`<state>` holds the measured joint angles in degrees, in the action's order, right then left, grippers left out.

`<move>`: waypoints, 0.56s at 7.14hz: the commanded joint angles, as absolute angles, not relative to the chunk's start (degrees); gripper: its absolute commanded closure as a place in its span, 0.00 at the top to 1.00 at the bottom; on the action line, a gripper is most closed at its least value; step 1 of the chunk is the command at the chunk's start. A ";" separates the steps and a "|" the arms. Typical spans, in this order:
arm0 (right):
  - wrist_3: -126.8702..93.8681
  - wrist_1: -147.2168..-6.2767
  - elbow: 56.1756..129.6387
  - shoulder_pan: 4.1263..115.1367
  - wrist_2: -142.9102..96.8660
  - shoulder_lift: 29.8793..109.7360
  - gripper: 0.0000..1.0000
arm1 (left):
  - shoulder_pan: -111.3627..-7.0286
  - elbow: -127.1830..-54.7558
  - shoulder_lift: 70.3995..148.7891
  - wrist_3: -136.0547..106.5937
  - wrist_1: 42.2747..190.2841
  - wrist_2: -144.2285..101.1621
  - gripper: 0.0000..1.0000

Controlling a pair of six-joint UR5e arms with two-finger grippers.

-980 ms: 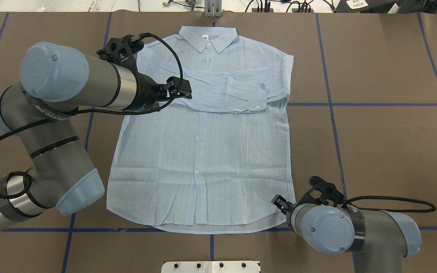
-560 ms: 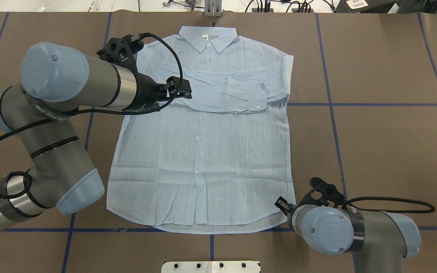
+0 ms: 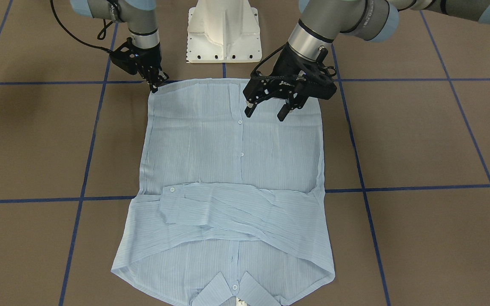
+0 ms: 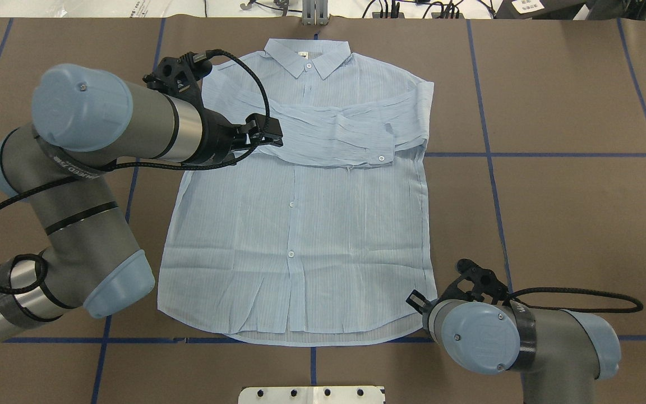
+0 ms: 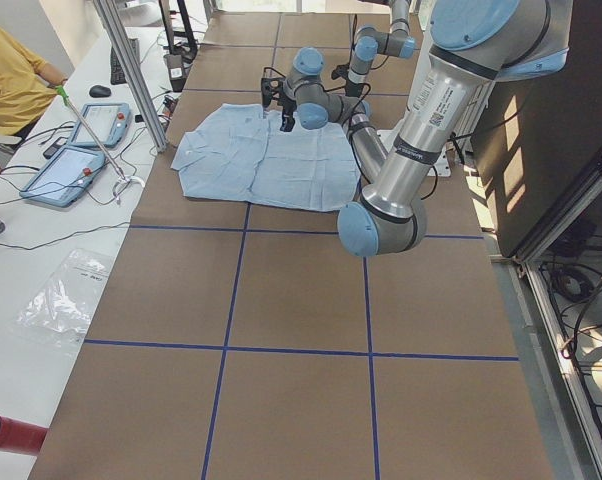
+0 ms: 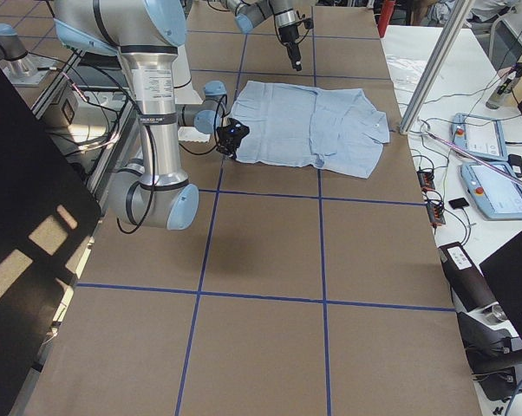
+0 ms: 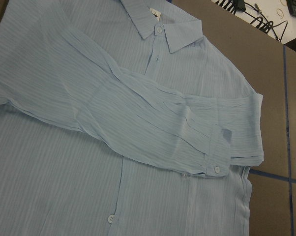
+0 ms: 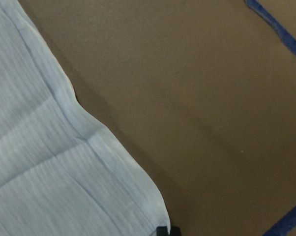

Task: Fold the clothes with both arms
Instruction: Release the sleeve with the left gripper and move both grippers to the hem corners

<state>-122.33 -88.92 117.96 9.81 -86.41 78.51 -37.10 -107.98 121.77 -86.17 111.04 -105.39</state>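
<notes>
— While the shirt is lying flat and buttoned on the worktop, which way is its collar pointing?

— It is pointing away from the robot, and the hem is lying nearest to it. Both sleeves are lying folded across the chest, one over the other. A buttoned cuff is showing on top, toward the robot's right.

— What is the left hand doing?

— It is hovering above the shirt on the robot's left side. In the overhead view it is sitting over the folded sleeves. Its fingers are standing spread apart and are holding nothing.

— And the right hand?

— It is pointing down at the hem corner on the robot's right, with its tips right at the edge of the cloth. Its fingers are sitting close together. Whether they are pinching the fabric cannot be told, since the tips are showing only as a small dark sliver in the wrist view.
</notes>
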 commanded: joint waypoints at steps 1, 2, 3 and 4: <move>-122.26 -89.29 120.49 10.28 -86.57 78.40 0.00 | -36.13 -109.76 117.73 -92.06 110.48 -104.95 0.97; -122.17 -89.30 120.50 10.28 -86.57 78.40 0.00 | -32.21 -111.08 114.47 -92.37 110.13 -101.55 0.97; -122.17 -89.38 120.50 10.28 -86.57 78.40 0.00 | -27.30 -114.31 109.30 -92.37 108.73 -96.38 0.96; -122.08 -89.30 120.59 10.37 -87.27 78.40 0.00 | -24.46 -118.09 103.68 -92.37 106.98 -94.94 0.95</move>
